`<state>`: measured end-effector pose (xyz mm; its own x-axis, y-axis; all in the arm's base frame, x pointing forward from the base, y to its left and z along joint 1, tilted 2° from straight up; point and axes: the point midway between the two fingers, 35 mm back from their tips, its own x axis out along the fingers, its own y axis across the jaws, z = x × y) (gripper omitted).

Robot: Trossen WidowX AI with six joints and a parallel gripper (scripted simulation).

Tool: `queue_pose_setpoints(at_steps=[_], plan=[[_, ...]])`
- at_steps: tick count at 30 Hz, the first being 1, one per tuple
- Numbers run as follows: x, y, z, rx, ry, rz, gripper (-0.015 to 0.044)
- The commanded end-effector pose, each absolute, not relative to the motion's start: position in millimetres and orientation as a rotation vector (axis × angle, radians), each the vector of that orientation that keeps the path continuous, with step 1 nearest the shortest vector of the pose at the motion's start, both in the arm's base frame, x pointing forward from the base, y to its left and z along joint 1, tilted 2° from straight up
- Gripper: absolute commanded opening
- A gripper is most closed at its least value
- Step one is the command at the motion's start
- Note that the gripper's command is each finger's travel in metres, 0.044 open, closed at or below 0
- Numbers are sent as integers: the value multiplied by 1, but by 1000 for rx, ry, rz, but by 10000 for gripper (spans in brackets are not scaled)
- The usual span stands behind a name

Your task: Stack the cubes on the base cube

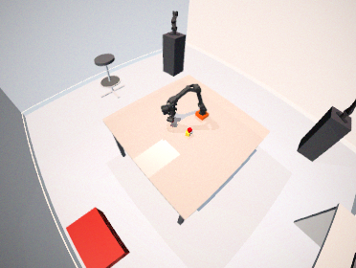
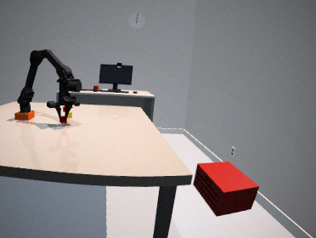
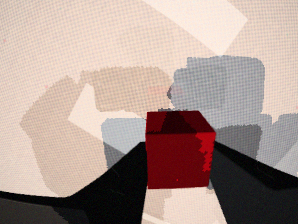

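My gripper [image 1: 172, 123] [image 2: 64, 120] [image 3: 176, 148] points down and is shut on a red cube [image 2: 64, 120] [image 3: 178, 161], one finger on each side of it. The held cube is at or close above the table top; the exact height is hard to tell. In the top view it is mostly hidden by the gripper. The yellow base cube [image 1: 188, 134] [image 2: 70, 115] stands a little way from the gripper. The other red cube [image 1: 189, 129] [image 2: 64, 109] sits on top of it, partly hidden behind the fingers in the exterior view. Its exact corner position is too small to tell.
The arm's orange base [image 1: 202, 115] [image 2: 25, 115] stands on the table [image 1: 211, 167] [image 2: 106, 153]. A pale rectangle [image 1: 157, 157] lies on the table top. A red box [image 1: 97, 236] [image 2: 227, 178] and a stool [image 1: 104, 59] stand on the floor.
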<state>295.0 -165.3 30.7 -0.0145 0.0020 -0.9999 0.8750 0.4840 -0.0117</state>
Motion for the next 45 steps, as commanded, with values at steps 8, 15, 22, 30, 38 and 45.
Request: queue_pose_setpoints(at_steps=[8,15,22,30,38,45], plan=[[298,-166,67,827,1408,-837,105],[297,-166,89,827,1409,-837,105],[294,-164,112,827,1409,-837,105],[296,-157,117,807,1417,-818,105],[303,-134,117,729,1447,-744,105],[309,-113,117,663,1469,-679,105]])
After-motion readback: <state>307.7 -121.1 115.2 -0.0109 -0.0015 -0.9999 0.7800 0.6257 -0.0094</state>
